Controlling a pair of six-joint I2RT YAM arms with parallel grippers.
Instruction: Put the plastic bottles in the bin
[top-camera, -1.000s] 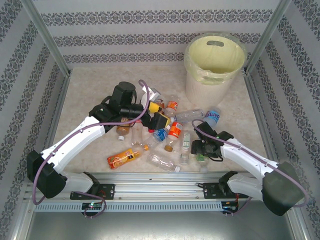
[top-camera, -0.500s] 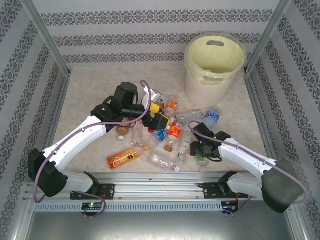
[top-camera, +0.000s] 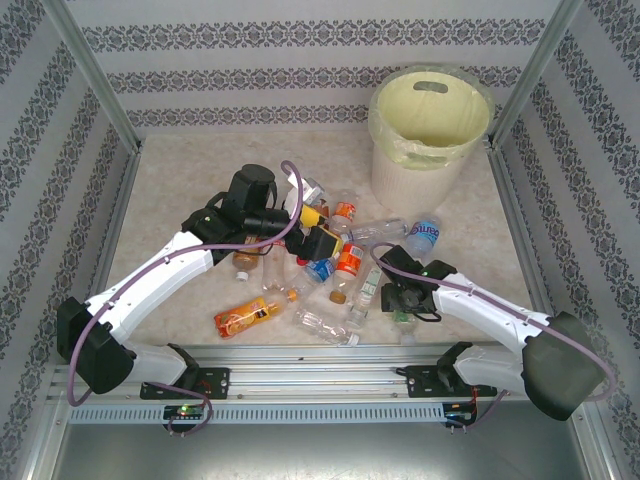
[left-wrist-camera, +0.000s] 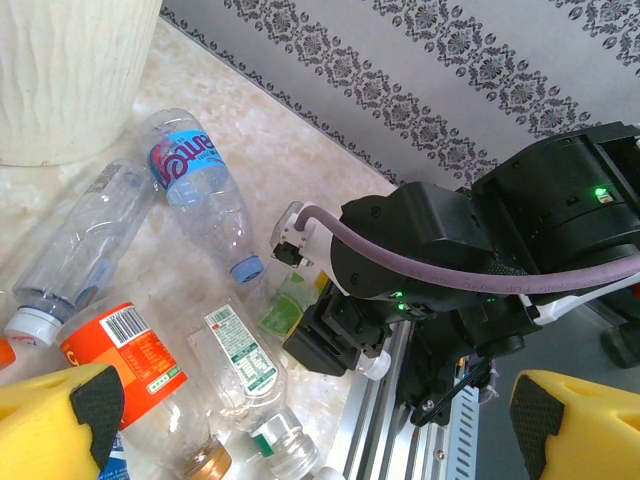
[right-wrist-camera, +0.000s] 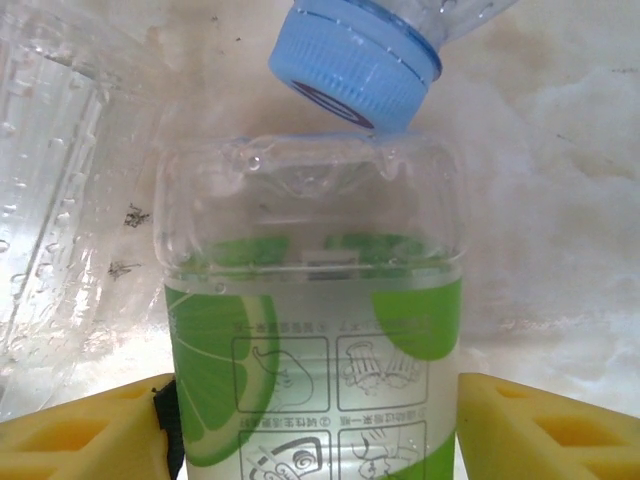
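Note:
Several plastic bottles lie heaped mid-table, among them an orange-label bottle (top-camera: 349, 260) (left-wrist-camera: 130, 350), a blue-label bottle (top-camera: 425, 235) (left-wrist-camera: 195, 185) and an unlabelled clear one (top-camera: 378, 231). My left gripper (top-camera: 315, 228) (left-wrist-camera: 310, 420) hovers open over the heap, yellow fingers wide apart with nothing between them. Low at the heap's near right side, my right gripper (top-camera: 400, 300) (right-wrist-camera: 312, 420) is part open around a lime-green-label bottle (right-wrist-camera: 315, 350) (left-wrist-camera: 290, 305), a finger at each side. The blue cap (right-wrist-camera: 355, 65) of the blue-label bottle lies just beyond it. The white bin (top-camera: 430, 125) stands at the far right.
An orange drink bottle (top-camera: 245, 317) and a clear bottle (top-camera: 325, 325) lie near the front rail (top-camera: 320, 375). A white-and-green-label bottle (left-wrist-camera: 240, 360) rests beside the right gripper. Patterned walls enclose the table, with bare tabletop at the far left.
The right gripper has only turned slightly, staying low at the green-label bottle. The left arm has barely moved.

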